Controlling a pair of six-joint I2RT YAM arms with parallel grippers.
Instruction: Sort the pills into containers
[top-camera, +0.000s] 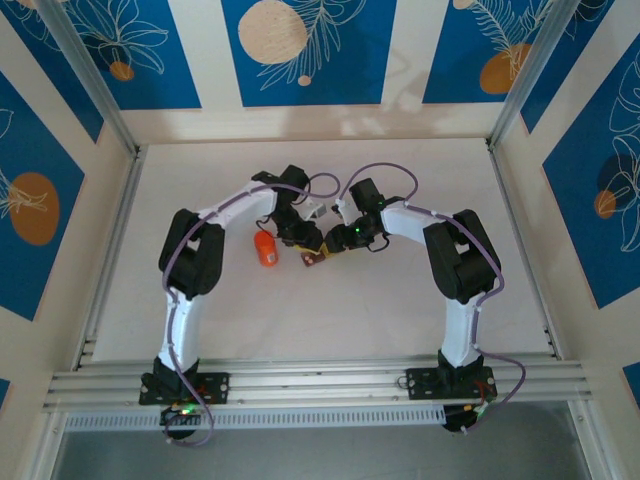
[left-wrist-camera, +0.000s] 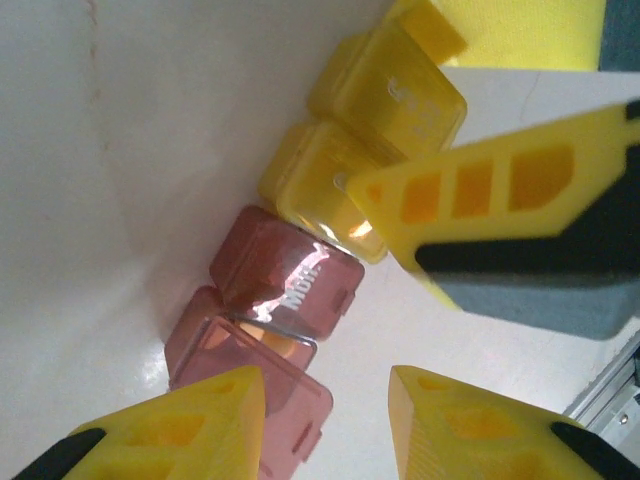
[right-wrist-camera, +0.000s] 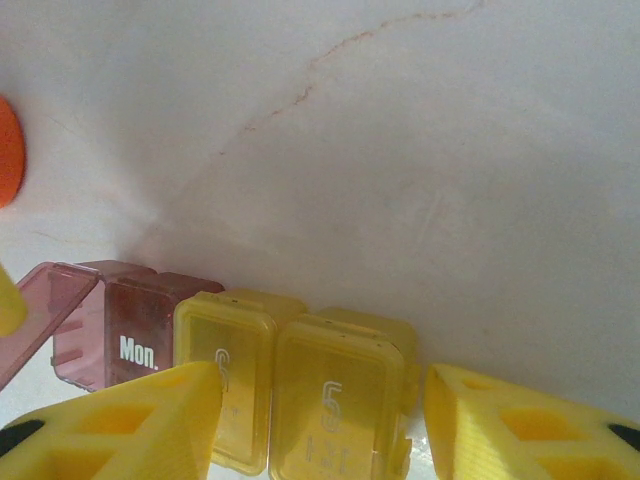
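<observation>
The containers (top-camera: 315, 258) are a short strip of small lidded cells lying mid-table between both grippers. In the left wrist view two reddish cells (left-wrist-camera: 290, 280) join two yellow cells (left-wrist-camera: 390, 95). The nearest reddish cell has its lid (left-wrist-camera: 290, 405) swung open, with an orange tint inside; I cannot tell whether that is a pill. My left gripper (left-wrist-camera: 328, 385) hovers just over that open cell, jaws apart with the open lid between them. My right gripper (right-wrist-camera: 320, 375) straddles the two closed yellow cells (right-wrist-camera: 330, 400), with a finger (left-wrist-camera: 470, 190) against a yellow lid.
An orange cylindrical bottle (top-camera: 266, 250) stands just left of the grippers, and its edge (right-wrist-camera: 8, 150) shows at the left of the right wrist view. White tabletop (top-camera: 400, 320) spreads around, bounded by walls and a metal rail (top-camera: 320, 385) at the near edge.
</observation>
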